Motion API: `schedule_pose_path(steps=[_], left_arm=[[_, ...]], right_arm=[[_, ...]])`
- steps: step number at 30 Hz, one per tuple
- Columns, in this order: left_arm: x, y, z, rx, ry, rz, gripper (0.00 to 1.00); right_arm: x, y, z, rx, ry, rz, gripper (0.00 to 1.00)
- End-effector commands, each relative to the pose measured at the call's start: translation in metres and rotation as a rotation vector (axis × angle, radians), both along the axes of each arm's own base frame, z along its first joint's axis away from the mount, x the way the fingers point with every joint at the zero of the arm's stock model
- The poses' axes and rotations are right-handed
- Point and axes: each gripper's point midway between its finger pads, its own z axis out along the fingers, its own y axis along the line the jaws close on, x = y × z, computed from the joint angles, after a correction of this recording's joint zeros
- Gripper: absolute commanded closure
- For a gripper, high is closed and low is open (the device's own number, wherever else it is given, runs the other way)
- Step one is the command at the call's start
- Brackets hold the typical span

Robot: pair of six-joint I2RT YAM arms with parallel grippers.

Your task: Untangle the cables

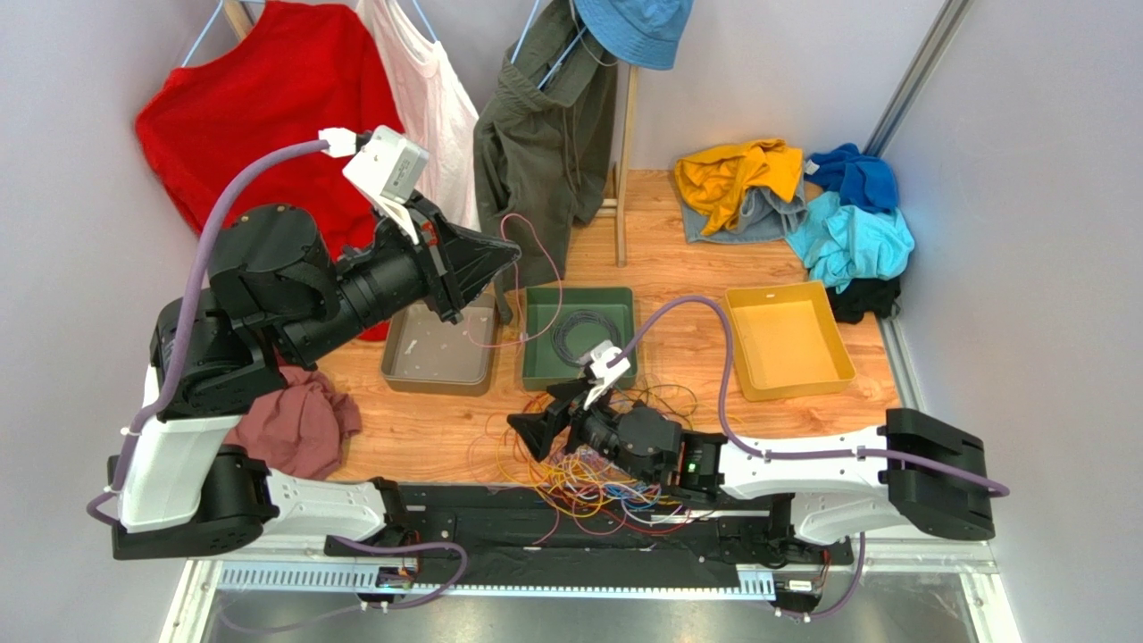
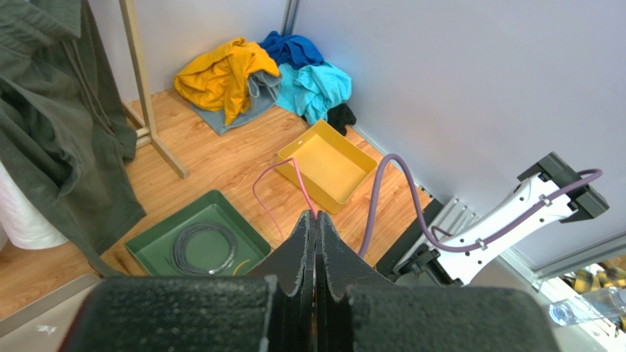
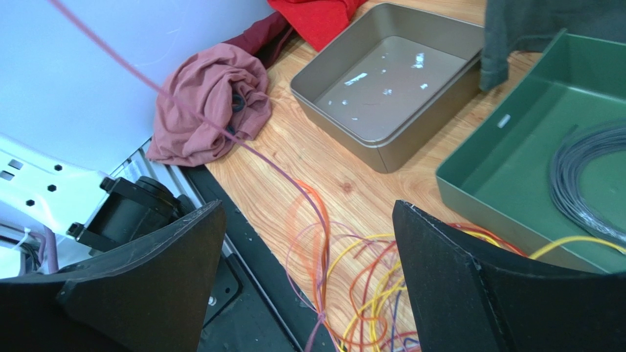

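Cable tangle at the table's near edge, one pink strand held up high.
The cables (image 1: 604, 485) lie in a yellow, orange, red and purple heap on the wood, just ahead of the arm bases. A pink strand (image 2: 302, 183) runs up to the raised left gripper (image 1: 511, 255), whose fingers are pressed together on it. The right gripper (image 3: 308, 209) hovers low over the heap, fingers wide apart. Beyond, a green tray (image 1: 537, 302) holds a grey coil (image 1: 590, 335).

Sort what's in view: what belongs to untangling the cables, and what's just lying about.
Job in hand:
- cable tangle at the near edge
- pink cable, pinched in the shut left gripper
- right gripper, open at the tangle
- grey coil in the green tray
- probably also the grey tray and yellow tray

Lying about:
- red shirt
- maroon cloth
- olive garment
- blue hat
- clothes pile
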Motion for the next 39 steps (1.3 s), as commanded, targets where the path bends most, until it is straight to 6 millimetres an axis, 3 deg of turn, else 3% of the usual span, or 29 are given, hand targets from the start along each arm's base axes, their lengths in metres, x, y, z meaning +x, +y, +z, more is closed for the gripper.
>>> schedule_pose_path(steps=[1, 3, 13, 17, 19, 21, 27, 28, 29, 30, 31, 32, 34, 35, 37, 39], left_arm=[[-0.006, -0.001, 0.003, -0.023, 0.003, -0.027, 1.00], [-0.007, 0.001, 0.005, -0.033, -0.002, -0.024, 1.00], [-0.011, 0.007, 0.011, -0.057, -0.012, -0.029, 1.00], [-0.011, 0.012, 0.010, -0.060, -0.014, -0.017, 1.00], [-0.010, 0.019, 0.011, -0.067, -0.018, 0.003, 1.00], [-0.010, 0.029, 0.014, -0.079, -0.026, 0.029, 1.00], [-0.006, 0.056, 0.023, -0.104, -0.061, 0.110, 1.00], [-0.004, 0.059, 0.023, -0.095, -0.068, 0.127, 1.00], [-0.003, 0.063, 0.023, -0.093, -0.070, 0.144, 1.00], [0.001, 0.070, 0.023, -0.091, -0.073, 0.184, 1.00], [0.004, 0.074, 0.020, -0.071, -0.073, 0.209, 1.00], [0.007, 0.077, 0.018, -0.060, -0.071, 0.235, 1.00], [0.020, 0.092, 0.011, -0.018, -0.067, 0.345, 1.00], [0.024, 0.099, 0.010, -0.001, -0.067, 0.392, 1.00], [0.036, 0.116, 0.003, 0.050, -0.061, 0.516, 1.00], [0.039, 0.124, 0.004, 0.052, -0.059, 0.570, 1.00]], right_arm=[[0.008, -0.019, 0.023, 0.109, -0.005, -0.072, 0.11], [0.008, -0.017, 0.026, 0.094, -0.005, -0.066, 0.12], [0.006, -0.012, -0.014, -0.010, 0.061, -0.062, 0.28], [0.014, -0.018, -0.024, -0.058, 0.067, -0.121, 0.55], [0.020, -0.026, -0.024, -0.071, 0.062, -0.162, 0.76], [0.024, -0.039, -0.032, -0.112, 0.067, -0.200, 1.00], [0.030, -0.103, -0.041, -0.109, 0.081, -0.325, 1.00], [0.030, -0.116, -0.027, -0.057, 0.077, -0.347, 1.00], [0.028, -0.129, -0.038, -0.097, 0.087, -0.359, 1.00], [0.026, -0.137, -0.035, -0.093, 0.088, -0.363, 1.00], [0.025, -0.150, -0.019, -0.037, 0.084, -0.378, 1.00], [0.023, -0.163, -0.028, -0.081, 0.097, -0.393, 1.00], [0.022, -0.186, -0.014, -0.019, 0.097, -0.428, 0.99], [0.020, -0.197, -0.022, -0.060, 0.099, -0.438, 0.98], [0.019, -0.216, -0.013, 0.008, 0.108, -0.471, 0.98], [0.016, -0.227, -0.022, -0.007, 0.126, -0.479, 0.98]])
